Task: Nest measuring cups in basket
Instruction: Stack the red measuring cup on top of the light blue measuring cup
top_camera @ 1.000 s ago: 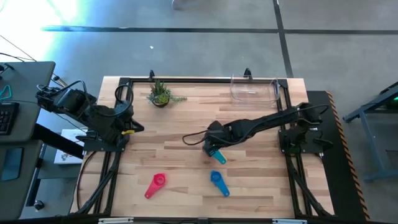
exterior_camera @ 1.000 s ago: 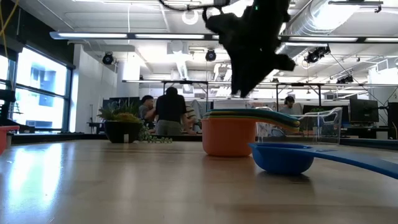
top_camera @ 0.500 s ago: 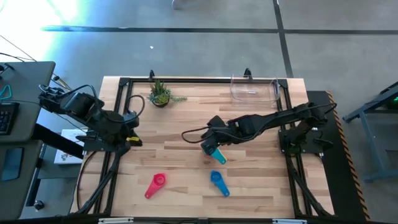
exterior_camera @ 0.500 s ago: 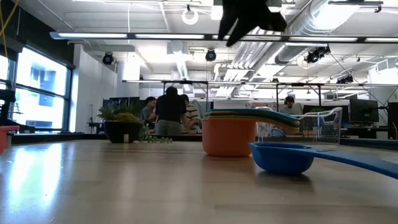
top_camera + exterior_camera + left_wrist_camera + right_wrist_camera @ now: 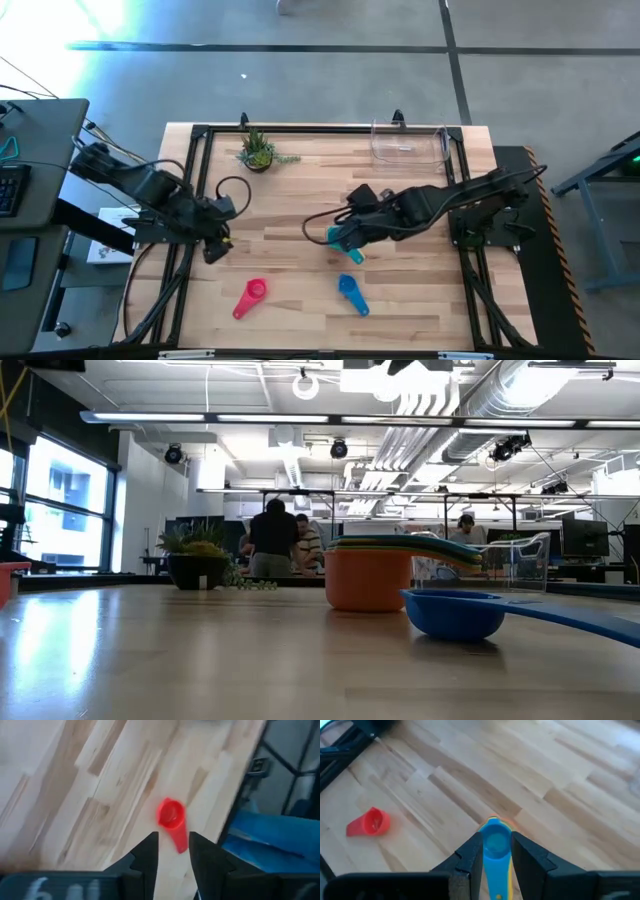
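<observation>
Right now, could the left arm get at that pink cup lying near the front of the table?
Probably yes. The left gripper hangs over bare wood just beside the pink cup, and its wrist view shows that cup straight ahead between its open fingers, with nothing lying between them.

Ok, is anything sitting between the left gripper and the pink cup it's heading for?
Nothing visible. The left gripper hangs open above bare wood, with the pink cup lying alone on the table ahead of its fingers. The blue cup lies well off to the side, and the right gripper is farther away.
</observation>
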